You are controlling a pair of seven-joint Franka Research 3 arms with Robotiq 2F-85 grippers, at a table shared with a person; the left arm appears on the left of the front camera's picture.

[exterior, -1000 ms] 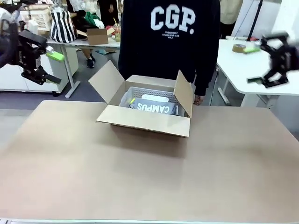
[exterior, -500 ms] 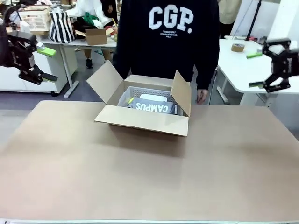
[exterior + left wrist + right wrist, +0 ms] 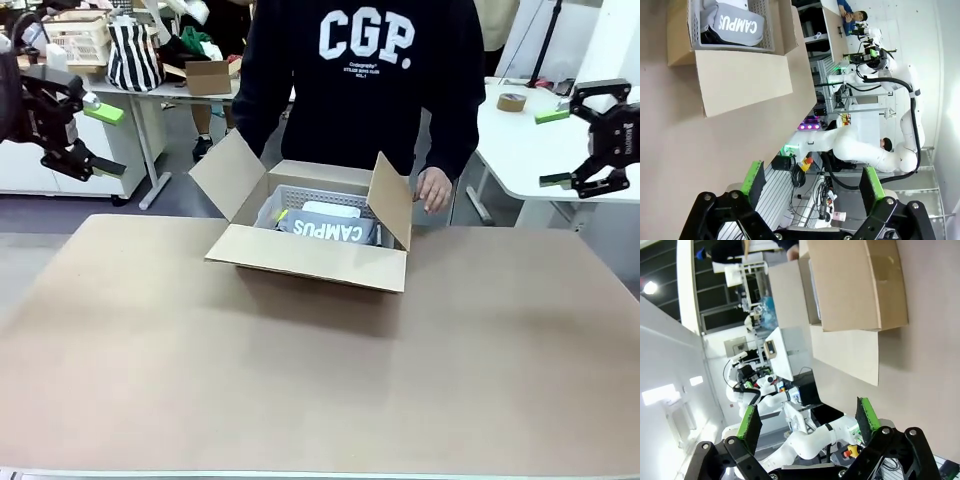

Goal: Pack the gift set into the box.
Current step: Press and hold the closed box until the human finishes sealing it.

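Inside the box [image 3: 308,262], down between its walls: the gift set, that is a pale grey slotted basket [image 3: 322,196] carrying the grey pack [image 3: 331,231] lettered "CAMPUS" toward the near wall of the box, and a small white item [image 3: 332,211] just behind the pack, toward the far wall. Stands with flaps open: left flap [image 3: 229,175] and right flap [image 3: 393,198] raised and leaning outward from the box. Rests on the brown table [image 3: 300,390], on the far half of it. Just beyond the right flap of the box, a hand [image 3: 434,189] of the person, very near the flap; cannot tell if touching. Well to the left of the box and higher than it, in the air: left gripper [image 3: 107,140], released, green pads [image 3: 104,113] wide apart, grasping nothing. Well to the right of the box, also higher than it: right gripper [image 3: 551,149], equally released and empty. From the left wrist view, box far ahead of the spread pads, with basket and pack lettering readable inside. From the right wrist view, plain cardboard of the box far ahead, well apart from the claw.
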